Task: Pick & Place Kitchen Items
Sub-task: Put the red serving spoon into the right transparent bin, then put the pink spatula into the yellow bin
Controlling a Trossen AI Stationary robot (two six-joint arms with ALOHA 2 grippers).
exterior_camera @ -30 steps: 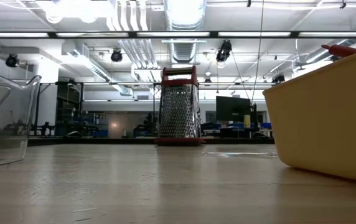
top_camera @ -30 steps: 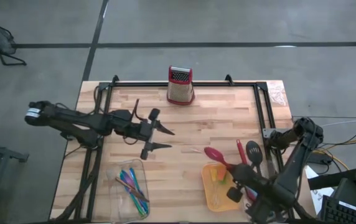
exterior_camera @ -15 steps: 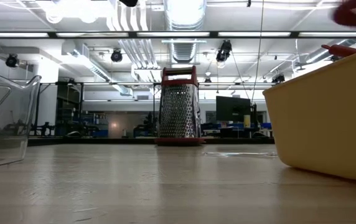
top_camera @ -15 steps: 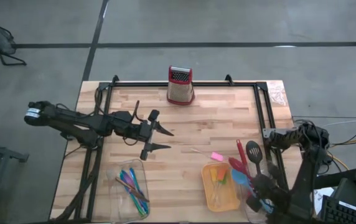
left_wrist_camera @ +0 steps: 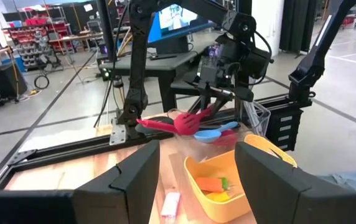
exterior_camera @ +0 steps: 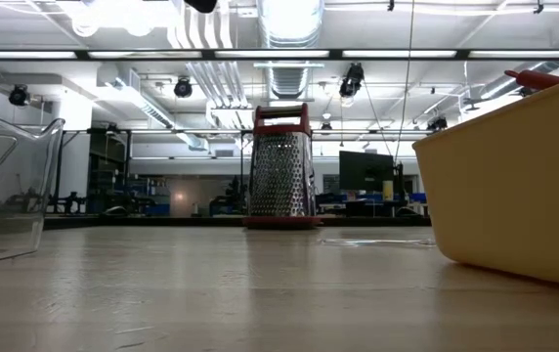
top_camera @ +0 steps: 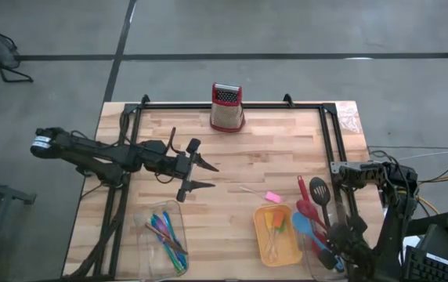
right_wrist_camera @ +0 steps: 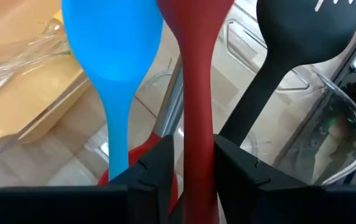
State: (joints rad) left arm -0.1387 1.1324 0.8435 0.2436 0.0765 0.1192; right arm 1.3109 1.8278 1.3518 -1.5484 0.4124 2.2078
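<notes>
The right gripper (top_camera: 332, 254) has carried the red spoon (top_camera: 305, 208) from above the orange tray (top_camera: 262, 235) rightward to the clear tray (top_camera: 312, 249) beside it, among the blue spoon (top_camera: 303, 225) and black spatula (top_camera: 320, 193). The pink piece (top_camera: 272, 197), hidden 1 second ago, now shows.

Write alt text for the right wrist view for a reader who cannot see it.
A red spoon handle runs between the right claw fingers. A blue spoon lies on one side and a black spatula on the other, over a clear tray.
</notes>
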